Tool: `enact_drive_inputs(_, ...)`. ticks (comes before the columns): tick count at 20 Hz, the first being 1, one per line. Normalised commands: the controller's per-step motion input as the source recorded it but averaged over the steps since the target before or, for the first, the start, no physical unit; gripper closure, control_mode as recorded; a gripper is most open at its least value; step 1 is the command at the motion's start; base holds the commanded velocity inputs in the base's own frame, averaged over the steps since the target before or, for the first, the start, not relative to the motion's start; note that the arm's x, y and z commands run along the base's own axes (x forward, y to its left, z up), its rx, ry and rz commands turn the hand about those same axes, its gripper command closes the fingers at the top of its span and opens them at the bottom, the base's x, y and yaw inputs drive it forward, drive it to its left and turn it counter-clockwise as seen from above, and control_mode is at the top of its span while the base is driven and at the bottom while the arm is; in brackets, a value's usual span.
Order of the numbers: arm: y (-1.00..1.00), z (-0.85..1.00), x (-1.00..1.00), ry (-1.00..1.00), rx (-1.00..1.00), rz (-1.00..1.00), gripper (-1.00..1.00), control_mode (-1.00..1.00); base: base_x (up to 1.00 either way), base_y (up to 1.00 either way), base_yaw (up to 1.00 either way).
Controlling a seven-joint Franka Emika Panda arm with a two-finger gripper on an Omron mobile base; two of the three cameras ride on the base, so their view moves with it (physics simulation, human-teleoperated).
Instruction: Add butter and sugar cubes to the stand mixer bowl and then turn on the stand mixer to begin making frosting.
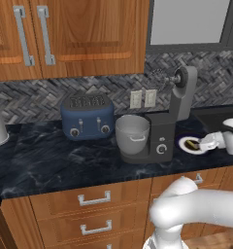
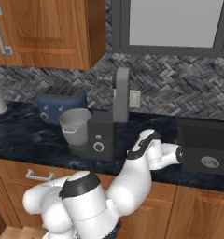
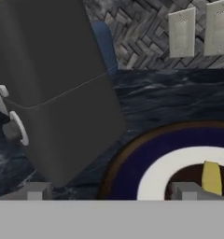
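Hand view puts you right at the jaws: the two grey finger tips [image 3: 38, 191] stand wide apart at the bottom of the picture with nothing between them, hovering low over a plate [image 3: 132, 154] with a dark blue rim and white ring. On that plate, just beside the right tip, lies the butter [image 3: 211, 177], a small yellow stick, not yet gripped. From the left base view the gripper [image 1: 202, 144] reaches in from the right to the same plate [image 1: 182, 141], which sits on the bench [image 1: 50, 160] just right of the stand mixer [image 1: 169, 121]. I'd judge the job barely begun: the butter is still on its plate, the mixer's head is tilted up with the whisk raised, and the bowl [image 1: 132, 133] on its left side looks empty as far as I can see. I can't make out the sugar cubes anywhere. Left to do: butter in, cubes in, knob [image 1: 161, 149] turned. The mixer's dark body stands between plate and bowl, so the carry must go up and over it. A navy toaster [image 1: 88, 116] sits further left, near the bowl.
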Motion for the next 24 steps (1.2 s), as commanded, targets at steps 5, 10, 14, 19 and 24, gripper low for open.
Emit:
enact_drive_inputs(5,-0.01,-0.26,0.26,0.00,0.00,0.00,-1.00,-1.00,0.00,0.00,0.00)
enact_drive_inputs(10,-0.02,-0.17,0.29,0.00,0.00,0.00,-1.00,-1.00,0.00,0.00,0.00)
enact_drive_inputs(14,-0.11,-0.15,0.24,-0.02,0.00,0.00,-1.00,-1.00,0.00,0.00,0.00)
enact_drive_inputs(19,-0.11,-0.23,0.21,-0.02,0.00,0.00,-1.00,-1.00,0.00,0.00,0.00)
enact_drive_inputs(24,-0.16,-0.17,0.21,-0.02,0.00,0.00,-1.00,-1.00,0.00,0.00,0.00)
